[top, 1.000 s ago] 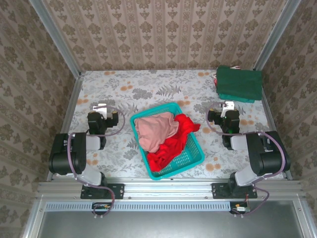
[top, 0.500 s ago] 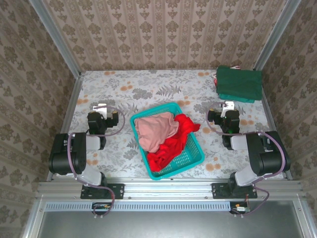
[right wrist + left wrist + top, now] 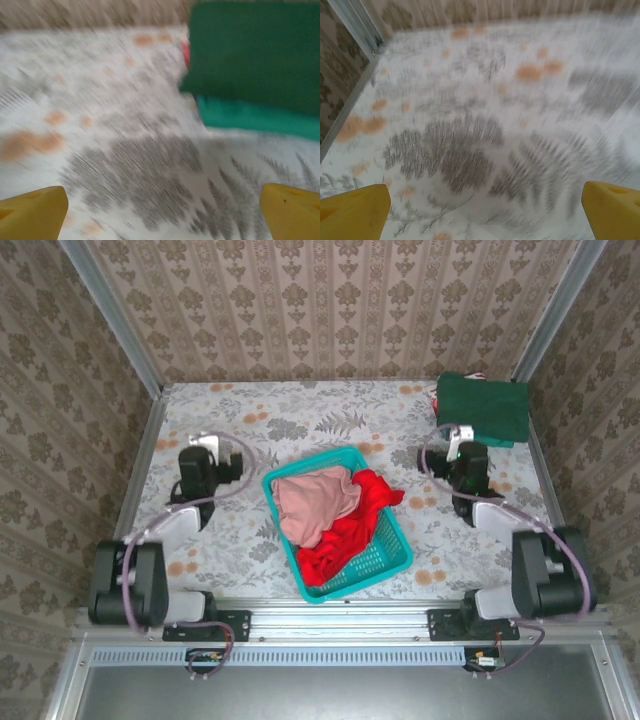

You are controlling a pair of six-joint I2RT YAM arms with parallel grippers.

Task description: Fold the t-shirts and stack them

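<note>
A dusty pink t-shirt (image 3: 315, 502) lies crumpled on a bright red t-shirt (image 3: 348, 532) inside the teal mesh basket (image 3: 386, 556) at mid-table. Folded dark green t-shirts (image 3: 483, 408) are stacked at the far right corner, and they also show in the right wrist view (image 3: 255, 55) over a teal fold (image 3: 250, 119). My left gripper (image 3: 203, 442) hangs open left of the basket, its yellow fingertips (image 3: 355, 210) wide apart over bare cloth (image 3: 485, 212). My right gripper (image 3: 460, 434) is open just in front of the green stack, nothing between its fingers (image 3: 162, 212).
The table carries a floral white cloth (image 3: 300, 420). Patterned walls and metal posts (image 3: 110, 320) close it in on three sides. A metal rail (image 3: 330, 620) runs along the near edge by the arm bases. Both wrist views are motion-blurred.
Both arms have moved from their folded pose, lifting the grippers higher above the table. The right one is now closer to the green stack. Basket and shirts have not moved.
</note>
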